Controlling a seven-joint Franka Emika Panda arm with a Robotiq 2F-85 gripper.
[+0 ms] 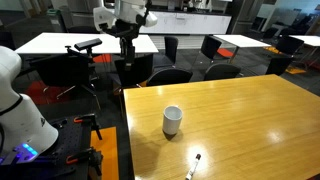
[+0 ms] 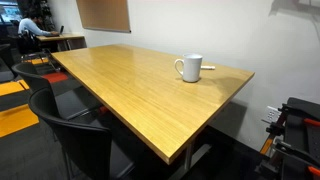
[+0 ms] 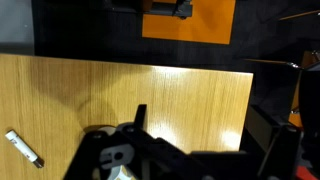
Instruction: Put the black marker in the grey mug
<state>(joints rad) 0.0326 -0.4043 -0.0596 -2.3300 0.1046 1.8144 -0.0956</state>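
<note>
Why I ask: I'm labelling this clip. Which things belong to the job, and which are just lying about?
Job: black marker, grey mug, wooden table under them.
Lying about: black chairs, white tables behind.

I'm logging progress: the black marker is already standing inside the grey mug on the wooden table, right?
No. The black marker lies flat on the wooden table, apart from the grey mug, not inside it. An exterior view shows this, and the wrist view also shows the marker on the tabletop.
</note>
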